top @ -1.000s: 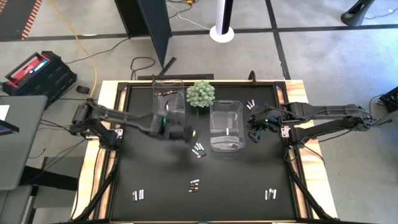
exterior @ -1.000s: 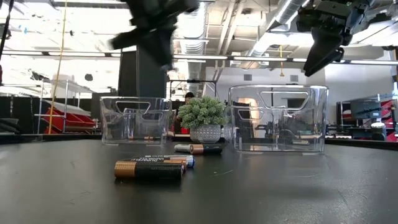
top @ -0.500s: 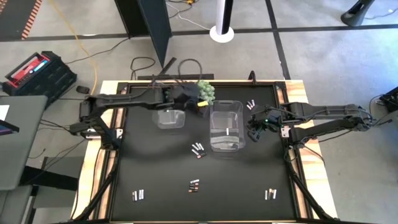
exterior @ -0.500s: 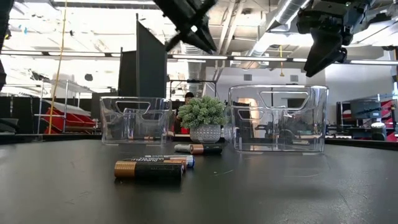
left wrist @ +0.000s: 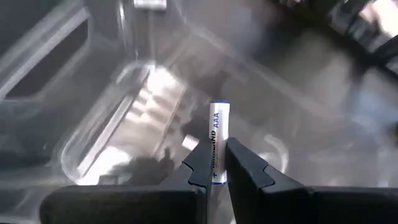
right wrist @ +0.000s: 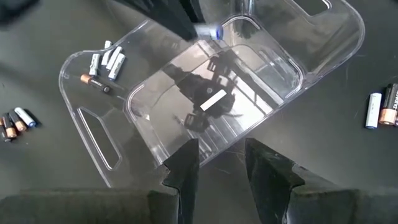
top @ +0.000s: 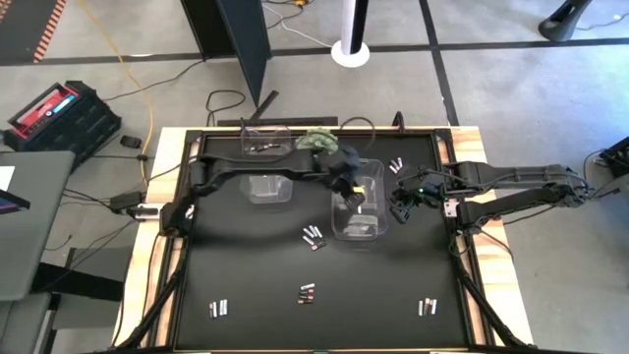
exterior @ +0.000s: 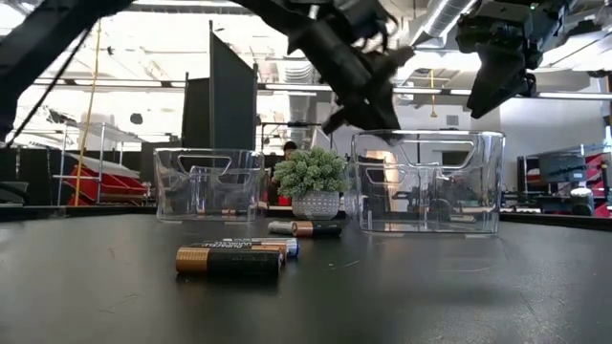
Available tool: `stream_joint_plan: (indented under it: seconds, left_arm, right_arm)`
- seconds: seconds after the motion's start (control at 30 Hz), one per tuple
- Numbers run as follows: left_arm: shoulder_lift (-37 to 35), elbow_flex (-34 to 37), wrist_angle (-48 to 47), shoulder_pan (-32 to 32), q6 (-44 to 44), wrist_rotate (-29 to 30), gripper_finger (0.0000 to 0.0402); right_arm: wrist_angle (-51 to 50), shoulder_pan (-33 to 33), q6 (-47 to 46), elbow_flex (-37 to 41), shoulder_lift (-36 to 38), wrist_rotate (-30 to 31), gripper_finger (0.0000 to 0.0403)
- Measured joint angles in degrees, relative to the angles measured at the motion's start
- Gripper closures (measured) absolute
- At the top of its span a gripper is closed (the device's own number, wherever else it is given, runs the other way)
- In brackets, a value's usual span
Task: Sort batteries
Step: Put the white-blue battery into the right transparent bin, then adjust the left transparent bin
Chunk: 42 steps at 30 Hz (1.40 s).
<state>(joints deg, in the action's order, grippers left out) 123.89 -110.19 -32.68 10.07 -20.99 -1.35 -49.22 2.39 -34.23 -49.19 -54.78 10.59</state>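
Two clear bins sit in the upper middle of the high view, the right bin [top: 358, 202] under my left gripper [top: 346, 187], the left bin [top: 267, 167] beside the green plant [top: 316, 141] that my arm partly covers. My left gripper is clamped on one white AAA battery [left wrist: 216, 140] above that bin, where one white cell [right wrist: 213, 100] already lies; my right gripper [top: 400, 205] waits just right of it, fingers apart and empty. Six loose battery clusters [top: 313, 236] dot the mat, too small to count.

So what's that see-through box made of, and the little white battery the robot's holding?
The see-through box looks like clear, glossy hard plastic: you see the table through it, and its walls glint. The white battery, pinched in the left gripper, probably has a metal body under a smooth printed wrapper; only the wrapper shows.
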Motion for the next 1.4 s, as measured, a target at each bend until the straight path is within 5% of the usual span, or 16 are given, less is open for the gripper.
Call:
stream_joint_plan:
  seconds: [0.17, 0.43, 1.17, 1.4]
  left_arm:
    - [6.2, -8.9, -10.7, 0.0, 3.8, 0.0, 0.0377]
    - [12.1, -14.7, -13.5, -0.2, 7.8, 0.0, 0.0377]
    - [12.2, -13.7, -14.6, -2.6, 32.4, 0.4, 0.0330]
    - [11.9, -14.8, -14.9, -2.5, 31.4, 4.8, 0.0329]
  right_arm:
    - [0.1, 0.0, 0.2, 0.0, 0.0, 0.0, 0.0255]
    - [-1.7, -0.1, 1.7, 0.0, 0.0, 0.0, 0.0255]
    - [-1.2, -0.1, -4.9, 0.0, 0.0, 0.0, 0.0255]
    - [-1.2, -0.1, -6.5, 0.0, 0.0, 0.0, 0.0255]
